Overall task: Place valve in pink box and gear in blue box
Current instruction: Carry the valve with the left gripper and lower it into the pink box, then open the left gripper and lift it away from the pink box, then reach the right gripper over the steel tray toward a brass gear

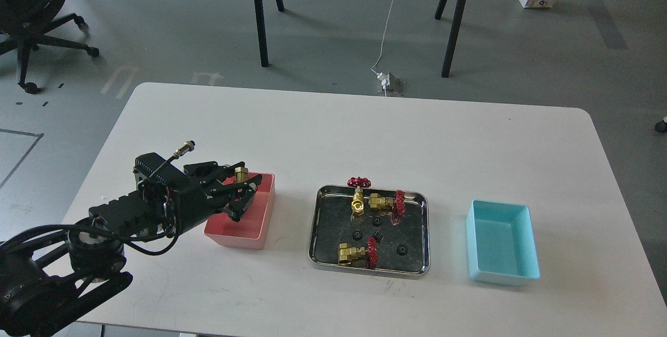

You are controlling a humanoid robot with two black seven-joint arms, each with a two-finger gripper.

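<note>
Here, then, is how it stands from my remote seat.

Left gripper [244, 183]: my left arm reaches in from the lower left and its fingers sit over the pink box, closed around a valve.
Valve in hand [241, 173]: only its brass end shows, poking out between the fingertips at the far tip of the gripper; I cannot see its red handwheel.
Pink box [263, 212]: directly under the gripper and slightly to its right; the fingers overlap its far-left part, and I cannot tell whether they touch its wall.
Steel tray [423, 233]: to the right of the gripper, apart from the pink box, on the white table [333, 123].
Other valves: three lie in the tray, one at its far edge [358, 196], one just beside that on the right [386, 202], one at the near edge [357, 253].
Gears: four small black ones in the tray, between the valves, such as one near the middle [377, 221].
Blue box [526, 243]: farthest right of the gripper, beyond the tray.
Right gripper: not visible to me.
</note>
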